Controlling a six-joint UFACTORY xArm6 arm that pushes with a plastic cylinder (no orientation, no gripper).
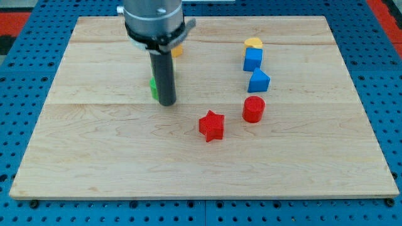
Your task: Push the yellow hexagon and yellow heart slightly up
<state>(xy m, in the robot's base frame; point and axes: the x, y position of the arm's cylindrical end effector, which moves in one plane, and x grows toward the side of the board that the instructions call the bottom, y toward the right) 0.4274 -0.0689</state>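
Observation:
A yellow block (pixel 254 43), its shape hard to make out, sits at the view's upper right, touching the top of a blue block (pixel 252 59). Another yellow block (pixel 178 50) peeks out from behind the arm's head near the view's top centre; most of it is hidden. My tip (pixel 166 103) rests on the board left of centre, below that hidden yellow block and right beside a green block (pixel 152 87), which the rod mostly covers.
A second blue block (pixel 258 81) lies below the first. A red cylinder (pixel 254 108) and a red star (pixel 211 125) sit near the centre right. The wooden board (pixel 94 157) is ringed by a blue pegboard.

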